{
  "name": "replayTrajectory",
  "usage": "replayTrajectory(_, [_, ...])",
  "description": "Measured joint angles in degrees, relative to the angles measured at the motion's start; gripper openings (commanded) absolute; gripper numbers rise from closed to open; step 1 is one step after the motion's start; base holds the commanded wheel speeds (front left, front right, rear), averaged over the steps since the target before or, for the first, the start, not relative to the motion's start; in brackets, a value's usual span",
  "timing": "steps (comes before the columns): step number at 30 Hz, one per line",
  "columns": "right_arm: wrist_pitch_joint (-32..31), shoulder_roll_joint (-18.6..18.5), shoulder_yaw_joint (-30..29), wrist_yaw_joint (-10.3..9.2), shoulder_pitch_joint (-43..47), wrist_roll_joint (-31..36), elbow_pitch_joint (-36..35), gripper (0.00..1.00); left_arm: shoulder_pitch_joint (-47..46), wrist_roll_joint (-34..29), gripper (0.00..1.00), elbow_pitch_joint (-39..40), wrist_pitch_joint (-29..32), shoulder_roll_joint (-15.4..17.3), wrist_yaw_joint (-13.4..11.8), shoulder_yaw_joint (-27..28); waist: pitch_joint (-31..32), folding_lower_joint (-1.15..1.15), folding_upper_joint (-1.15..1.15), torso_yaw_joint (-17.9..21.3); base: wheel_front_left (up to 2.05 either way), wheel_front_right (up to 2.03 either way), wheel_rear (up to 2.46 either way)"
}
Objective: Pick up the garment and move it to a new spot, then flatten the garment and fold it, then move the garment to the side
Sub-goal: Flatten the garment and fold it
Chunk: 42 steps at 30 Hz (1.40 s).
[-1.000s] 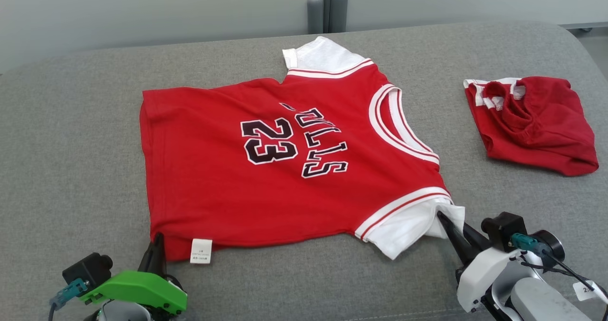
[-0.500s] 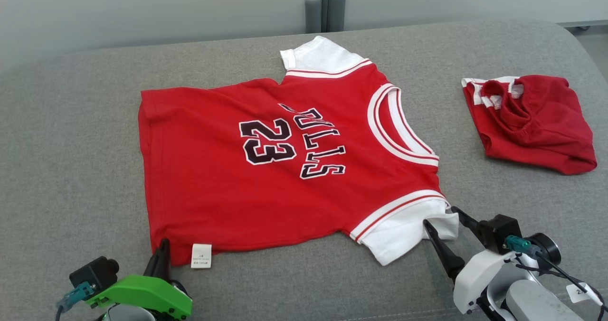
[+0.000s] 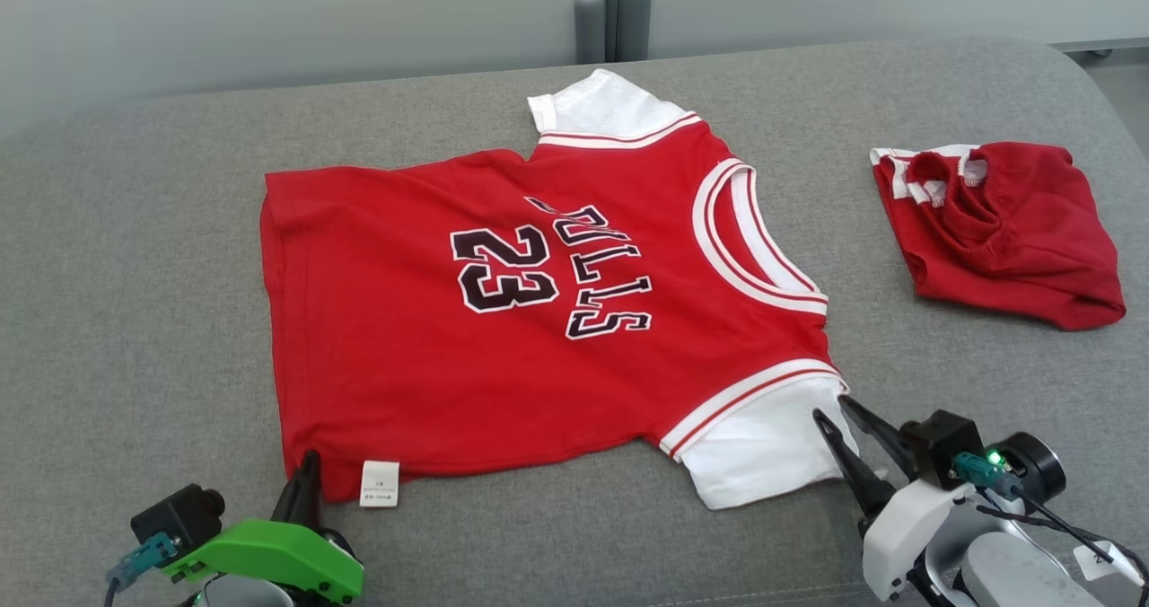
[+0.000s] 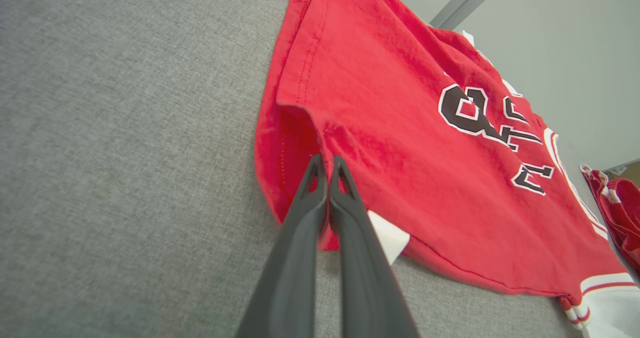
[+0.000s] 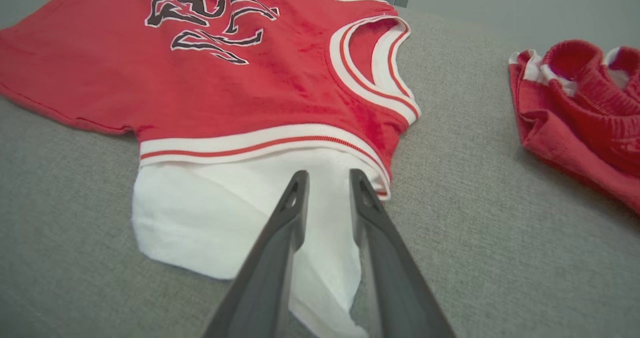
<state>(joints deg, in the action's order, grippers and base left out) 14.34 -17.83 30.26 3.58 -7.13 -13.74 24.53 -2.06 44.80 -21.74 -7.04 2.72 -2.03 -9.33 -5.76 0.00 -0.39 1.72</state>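
Jersey (image 3: 539, 320) runs 9-to-3; left end effector (image 3: 310, 456) pinches its hem corner (image 4: 272, 143), right end effector (image 3: 831, 408) parted, white sleeve (image 3: 763, 450) at its 9 o'clock.

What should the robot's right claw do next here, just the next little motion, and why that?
Probably close the right gripper on the white sleeve. Its jaws stand apart with sleeve cloth showing between them, while the left gripper is shut on the hem corner of the jersey, which lies spread on the grey cushion. With both ends pinched, the fold could start.
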Motion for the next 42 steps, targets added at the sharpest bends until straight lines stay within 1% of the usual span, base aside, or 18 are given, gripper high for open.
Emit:
replayTrajectory(2, [0.0,-0.2,0.1,0.01,1.0,0.1,0.2,0.41,0.1,0.1,0.00,0.0,-0.1,0.0,0.0,0.1,0.1,0.00,0.00,0.1,0.00,0.00,0.00])
replayTrajectory(3, [0.0,-0.1,0.5,0.02,1.5,0.1,0.6,0.42,0.2,0.4,0.00,0.0,-0.1,0.0,0.0,0.3,0.2,0.00,0.00,0.2,0.00,0.00,0.00])
replayTrajectory(4, [0.0,-0.1,0.7,0.07,2.0,0.1,0.9,0.47,0.3,0.5,0.00,0.0,-0.1,0.0,-0.1,0.4,0.3,0.00,0.00,0.4,0.00,0.00,0.00])
replayTrajectory(5, [0.0,-0.1,0.8,0.12,2.3,0.2,1.0,0.56,0.6,0.5,0.00,0.0,-0.1,0.0,-0.1,0.4,0.4,0.00,0.00,0.5,0.00,0.00,0.00])
replayTrajectory(7, [0.0,-0.1,0.5,0.12,2.9,0.2,0.9,0.87,0.9,0.5,0.00,0.0,-0.1,0.0,-0.1,0.0,0.6,0.00,0.00,0.8,0.00,0.00,0.00])
replayTrajectory(8, [0.0,0.0,0.0,0.11,3.2,-0.1,0.7,0.98,0.9,0.5,0.00,0.0,-0.1,0.0,-0.1,-0.1,0.7,0.00,0.00,0.8,0.00,0.00,0.00])
replayTrajectory(9, [0.0,0.4,-0.8,0.09,3.3,-0.8,0.6,1.00,1.0,0.5,0.00,0.0,-0.1,0.0,-0.1,-0.1,0.7,0.00,0.00,0.8,0.00,0.00,0.00])
replayTrajectory(11, [0.0,1.4,-2.9,-0.05,4.0,-3.3,0.5,1.00,1.0,0.4,0.00,0.0,-0.1,0.0,-0.1,-0.2,0.8,0.00,0.00,0.9,0.00,0.00,0.00])
replayTrajectory(14, [0.0,4.0,-6.4,0.03,6.6,-8.9,0.7,1.00,1.0,0.4,0.00,0.0,-0.1,0.0,-0.1,-0.2,1.0,0.00,0.00,0.9,0.00,0.00,0.00])
replayTrajectory(16, [0.0,7.5,-8.4,0.97,9.4,-14.8,3.0,1.00,1.2,0.4,0.00,0.0,-0.1,0.0,-0.5,-0.2,1.2,0.00,0.00,0.9,0.00,0.00,0.00])
replayTrajectory(23, [0.0,9.7,-11.2,1.54,10.1,-19.5,4.9,1.00,1.3,0.4,0.00,0.1,0.0,0.0,-0.5,-0.3,1.3,0.00,0.00,0.8,0.00,0.00,0.00])
replayTrajectory(25, [0.0,10.7,-11.8,1.98,10.1,-21.7,5.6,1.00,1.3,0.4,0.00,0.2,0.1,0.0,-0.5,-0.4,1.4,0.00,0.00,0.7,0.00,0.00,0.00])
replayTrajectory(27, [0.0,11.4,-11.9,2.45,10.0,-22.9,5.9,0.93,1.3,0.4,0.00,0.3,0.4,0.0,-0.5,-0.4,1.3,0.00,0.00,0.5,0.00,0.00,0.00])
replayTrajectory(30, [0.1,11.4,-11.9,2.66,9.9,-24.0,6.4,0.83,1.3,0.4,0.00,0.3,0.4,0.0,-0.6,-0.3,1.3,0.00,0.00,0.3,0.00,0.00,0.00])
replayTrajectory(31, [0.1,11.4,-11.9,2.94,9.9,-24.2,6.6,0.77,1.3,0.4,0.00,0.4,0.4,0.0,-0.6,-0.3,1.2,0.00,0.00,0.2,0.00,0.00,0.00])
replayTrajectory(34, [0.1,11.4,-11.8,2.97,9.6,-25.0,7.2,0.49,1.4,0.4,0.00,0.5,0.4,0.0,-0.6,-0.3,1.1,0.00,0.00,0.1,0.00,0.00,0.00])
replayTrajectory(38, [-0.4,11.5,-11.4,3.13,8.6,-26.3,7.6,0.41,1.5,0.4,0.00,0.7,0.4,0.0,-0.8,-0.2,0.9,0.00,0.00,0.0,0.00,0.00,0.00])
replayTrajectory(42, [-1.4,11.5,-10.5,3.48,7.7,-27.2,8.1,0.42,1.5,0.4,0.00,1.0,0.4,0.0,-1.0,-0.2,0.8,0.00,0.00,-0.1,0.00,0.00,0.00])
